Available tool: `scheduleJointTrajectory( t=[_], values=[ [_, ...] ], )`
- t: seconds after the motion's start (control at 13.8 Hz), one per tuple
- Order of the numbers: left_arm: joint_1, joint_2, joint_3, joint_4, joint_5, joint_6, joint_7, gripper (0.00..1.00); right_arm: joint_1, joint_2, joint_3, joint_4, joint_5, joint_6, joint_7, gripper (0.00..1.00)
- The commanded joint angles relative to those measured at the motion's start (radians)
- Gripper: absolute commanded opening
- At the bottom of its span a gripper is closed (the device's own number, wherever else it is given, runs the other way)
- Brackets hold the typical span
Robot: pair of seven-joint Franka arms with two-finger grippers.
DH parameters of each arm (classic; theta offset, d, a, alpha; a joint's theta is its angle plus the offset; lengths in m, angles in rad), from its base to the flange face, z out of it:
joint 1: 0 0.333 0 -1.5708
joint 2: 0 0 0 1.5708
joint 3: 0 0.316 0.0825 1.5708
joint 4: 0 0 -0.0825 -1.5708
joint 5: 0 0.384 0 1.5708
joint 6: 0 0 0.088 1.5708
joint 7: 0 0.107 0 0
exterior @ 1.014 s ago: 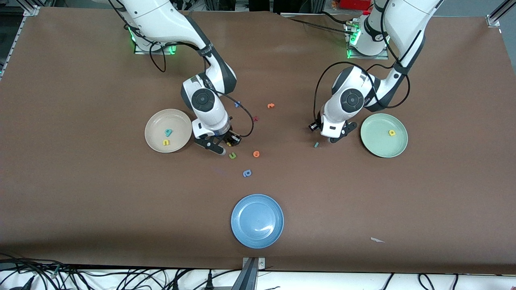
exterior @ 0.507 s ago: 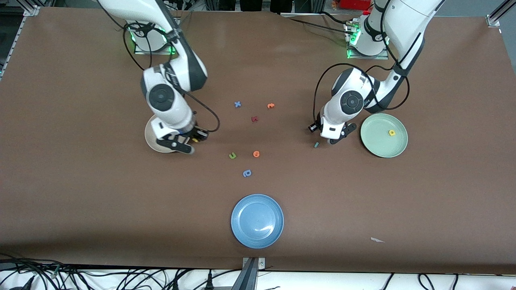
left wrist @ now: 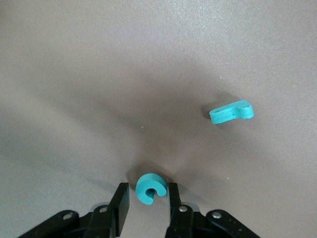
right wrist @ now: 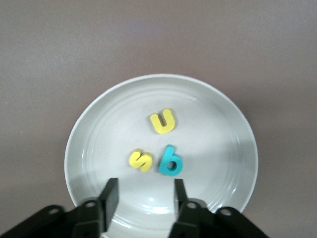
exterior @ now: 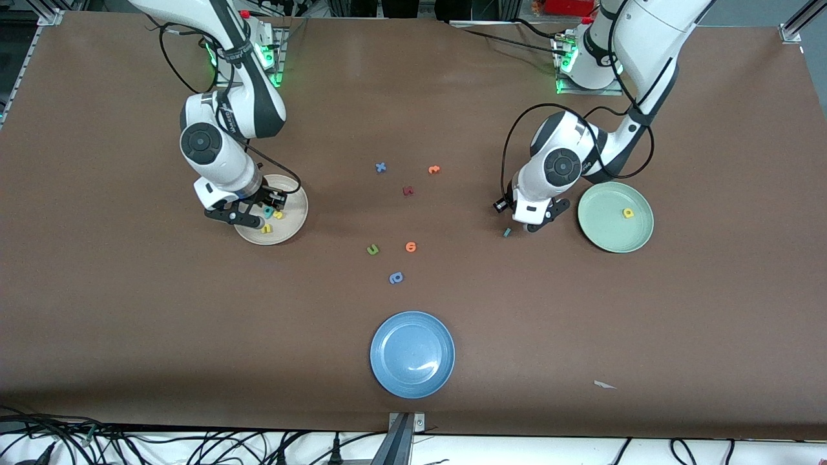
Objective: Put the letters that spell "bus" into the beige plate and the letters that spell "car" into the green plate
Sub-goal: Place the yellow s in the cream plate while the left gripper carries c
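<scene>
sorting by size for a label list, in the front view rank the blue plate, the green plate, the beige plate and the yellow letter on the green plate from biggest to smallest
1. blue plate, looks biggest, but it is nearest the camera.
2. green plate and beige plate: about alike; the right gripper covers part of the beige one, so no ranking.
3. yellow letter, by far the smallest.

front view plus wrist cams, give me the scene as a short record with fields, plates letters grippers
beige plate: holds teal b, yellow u, yellow s
green plate: holds only yellow a
teal c: on the table, between the left gripper's fingers
teal r: on the table beside the c
right gripper: open, above the beige plate, nothing held
left gripper: low at the table beside the green plate, fingers either side of the c
blue plate: nearest the front camera, nothing in it
</scene>
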Motion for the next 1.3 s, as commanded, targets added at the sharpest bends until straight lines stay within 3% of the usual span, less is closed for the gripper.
scheduleJointTrajectory(
  t=[0.0,0.14,0.29,0.43,0.65,0.87,1.01,1.23],
  values=[
    [0.000,0.016,0.000,0.021,-0.007,-0.013,-0.004,0.39,0.005,-0.088,-0.013,0.013,-0.015,-0.073,-0.015,1.00],
    [0.000,0.016,-0.002,0.021,-0.007,-0.013,-0.004,0.37,0.005,-0.113,-0.018,0.115,-0.013,-0.247,-0.018,1.00],
    [0.000,0.016,-0.002,0.021,-0.005,-0.013,-0.002,0.28,0.005,-0.127,-0.044,0.249,-0.010,-0.465,-0.041,1.00],
    [0.000,0.016,-0.002,0.021,-0.005,-0.013,0.001,0.21,0.005,-0.186,-0.059,0.309,-0.006,-0.616,-0.148,1.00],
    [0.003,0.015,-0.002,0.021,-0.005,-0.013,0.007,0.12,0.005,-0.294,-0.162,0.349,-0.015,-0.760,-0.335,1.00],
    [0.013,-0.001,-0.002,0.060,-0.003,-0.034,0.015,0.09,0.004,-0.255,-0.213,0.598,-0.080,-0.956,-0.429,1.00],
    [0.053,-0.013,-0.003,0.138,-0.003,-0.173,0.050,0.07,-0.002,-0.230,-0.216,0.714,-0.141,-0.992,-0.431,1.00],
    [0.149,-0.018,-0.004,0.261,-0.003,-0.404,0.155,0.07,-0.038,-0.124,-0.233,0.777,-0.121,-0.928,-0.429,1.00]
  ],
)
